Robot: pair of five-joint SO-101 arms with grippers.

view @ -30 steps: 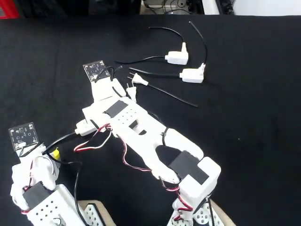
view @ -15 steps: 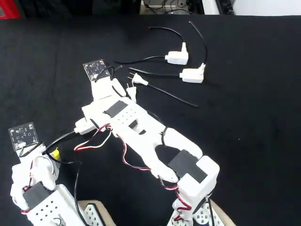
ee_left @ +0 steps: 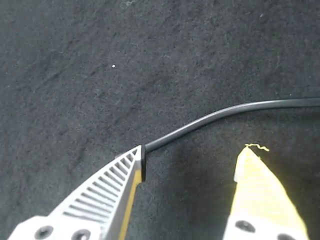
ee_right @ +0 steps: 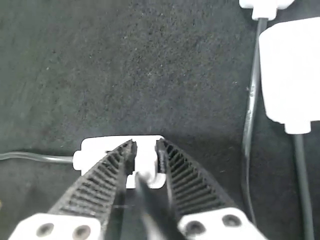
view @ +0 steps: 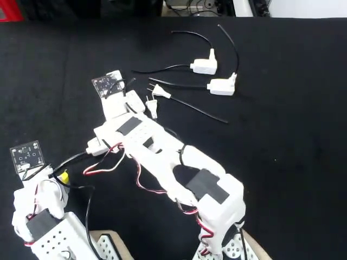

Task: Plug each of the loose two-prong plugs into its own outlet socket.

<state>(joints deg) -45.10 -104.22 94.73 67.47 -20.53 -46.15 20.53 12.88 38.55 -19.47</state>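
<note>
In the high view, a black counter [view: 293, 162] carries 2 white sockets side by side toward its far edge: the far socket [view: 204, 65] and the near socket [view: 222, 85]. Each trails a thin black cord. Each socket has a plug in it. A free plug [view: 160, 92] lies flat on the counter, well apart from the sockets. Its 2 prongs point away from them and its cord runs off across the cloth. Just beside it is another free plug. The gripped plug [view: 152, 107] is farther left and nearer, at the tip of the right tool [view: 145, 104]. The right arm [view: 179, 162] stretches from the near edge across the middle of the counter. The left arm [view: 38, 216] sits folded back at the near corner, well apart from the plugs and sockets.

In the left wrist view, the left tool [ee_left: 194, 150] is released, with its 2 fingers spread wide just above the bare counter and nothing between them. A black cord [ee_left: 225, 111] lies on the cloth, passing by the tip of the pale finger.

In the right wrist view, the right tool is clenched on the gripped plug. Its 2 ribbed fingers pinch the plug's narrow white end, while the wider white body lies on the counter with a cord leaving 1 side. Off to 1 side are 2 white blocks [ee_right: 292, 75] with cords; I cannot tell what they are.
</note>
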